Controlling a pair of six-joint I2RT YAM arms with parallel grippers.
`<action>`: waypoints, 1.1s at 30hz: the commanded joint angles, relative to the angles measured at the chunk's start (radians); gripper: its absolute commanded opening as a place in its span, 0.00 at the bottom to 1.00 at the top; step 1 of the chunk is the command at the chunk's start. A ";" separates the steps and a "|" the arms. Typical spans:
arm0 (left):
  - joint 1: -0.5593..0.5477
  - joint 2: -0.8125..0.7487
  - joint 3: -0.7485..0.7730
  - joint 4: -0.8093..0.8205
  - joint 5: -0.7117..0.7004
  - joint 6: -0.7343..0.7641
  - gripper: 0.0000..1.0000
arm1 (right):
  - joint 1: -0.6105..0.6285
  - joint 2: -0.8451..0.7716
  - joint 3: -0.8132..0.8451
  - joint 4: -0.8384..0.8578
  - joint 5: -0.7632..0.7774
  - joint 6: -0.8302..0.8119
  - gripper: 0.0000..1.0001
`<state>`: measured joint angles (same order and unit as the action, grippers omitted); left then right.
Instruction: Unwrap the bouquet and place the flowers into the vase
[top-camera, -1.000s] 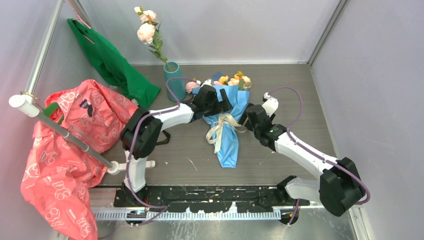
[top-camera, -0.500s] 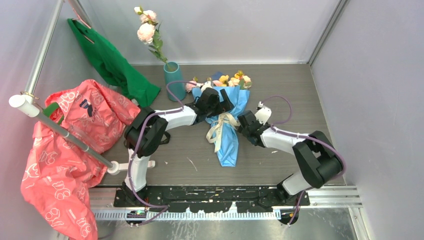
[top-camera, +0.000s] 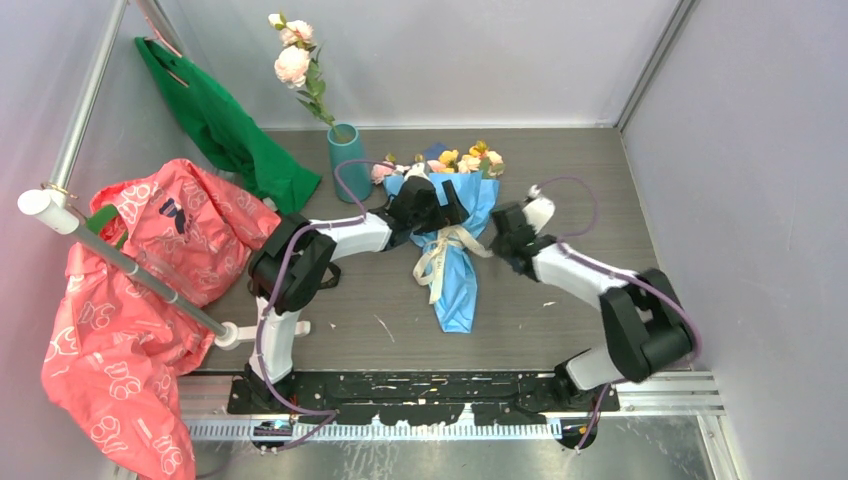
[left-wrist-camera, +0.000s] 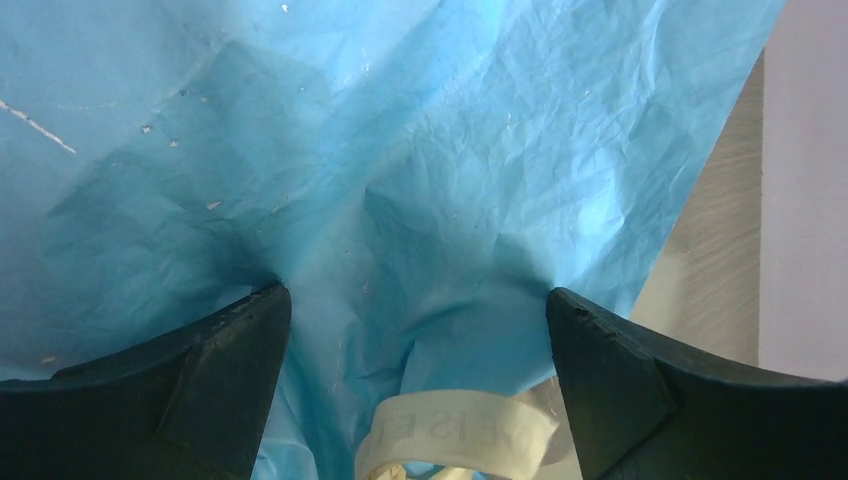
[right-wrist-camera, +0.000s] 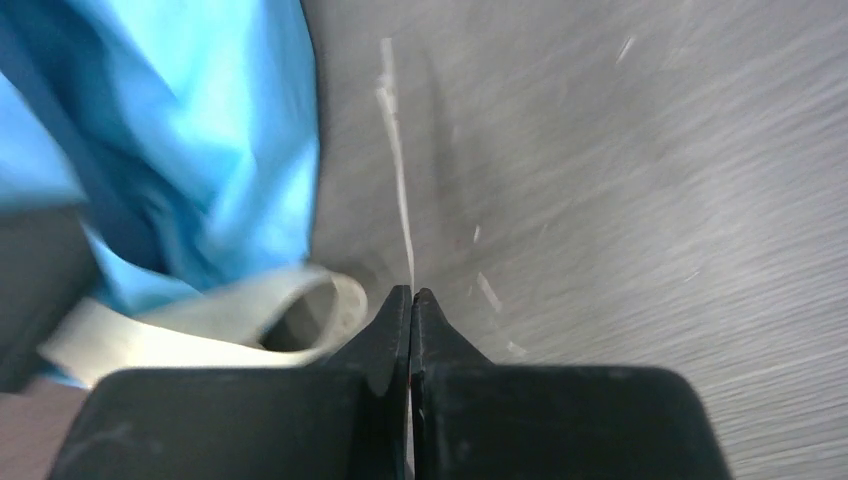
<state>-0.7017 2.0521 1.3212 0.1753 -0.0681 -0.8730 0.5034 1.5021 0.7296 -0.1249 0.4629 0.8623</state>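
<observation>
The cone-shaped bouquet wrapped in blue paper (top-camera: 460, 285) lies flat on the grey wood-grain desk (top-camera: 560, 170). Its narrow tip points toward the arm bases, and its pink and yellow flower heads (top-camera: 468, 158) point toward the far wall. A cream ribbon (top-camera: 440, 255) is tied around its middle.

The left pincer (top-camera: 440, 210) is over the wide upper half of the wrap, just beyond the ribbon. Its jaws stand fully apart and hold nothing. The right pincer (top-camera: 498, 240) is at the bouquet's right edge, level with the bow. Its jaws are pressed tight together, and a thin strip of ribbon shows between them.

The left wrist view shows what the overhead view does not. Creased blue paper (left-wrist-camera: 400, 150) fills the gap between the two spread fingers of the left pincer (left-wrist-camera: 415, 300), and a printed loop of ribbon (left-wrist-camera: 450, 430) lies just below. The right wrist view shows the closed tips of the right pincer (right-wrist-camera: 412, 295) over bare desk (right-wrist-camera: 650, 150). A ribbon loop (right-wrist-camera: 200, 320) lies just to their left, with blue paper (right-wrist-camera: 200, 130) beyond it, and the ribbon's end sticks out from between the tips.

Only the overhead view takes in the surroundings. The small teal cylindrical vase (top-camera: 346, 148) stands near the far edge, to the left of the flower heads, with one tall pale pink rose stem (top-camera: 293, 62) in it. A green cloth bag (top-camera: 225, 125) hangs further left, with a red-pink printed plastic bag (top-camera: 130, 290) below it.
</observation>
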 joint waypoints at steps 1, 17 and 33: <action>0.026 0.037 0.019 0.058 0.128 0.031 1.00 | -0.200 -0.249 0.138 -0.068 -0.110 -0.076 0.01; 0.050 0.036 0.025 0.035 0.189 0.097 1.00 | -0.748 -0.471 0.631 -0.350 -0.251 -0.216 0.01; -0.193 -0.125 0.321 -0.475 -0.212 0.559 1.00 | -0.697 -0.413 0.375 -0.148 -0.432 -0.220 0.98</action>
<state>-0.7742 2.0674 1.5269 -0.0944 -0.0742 -0.5095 -0.2687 1.0359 1.1748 -0.3653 0.0868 0.6559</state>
